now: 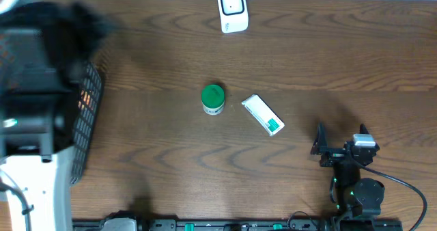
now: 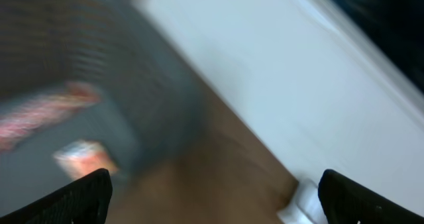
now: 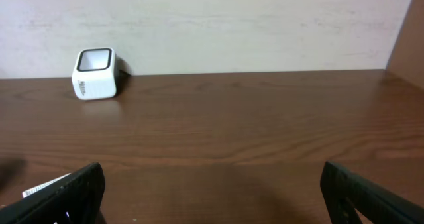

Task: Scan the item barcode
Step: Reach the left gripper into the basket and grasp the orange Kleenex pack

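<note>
At the middle of the desk (image 1: 157,60), a green-lidded jar (image 1: 213,98) and white-and-green box (image 1: 263,115) are apparently awaiting the far-edge scanner (image 1: 232,9); left pincer (image 2: 215,197) and right pincer (image 3: 212,191) are gaping empty.

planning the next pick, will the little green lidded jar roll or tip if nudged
The green-lidded jar stands upright on the table and looks squat, so a nudge probably slides it rather than tipping it. Its round body would likely roll if knocked over. It looks rigid, so a pinch should not deform it.
</note>
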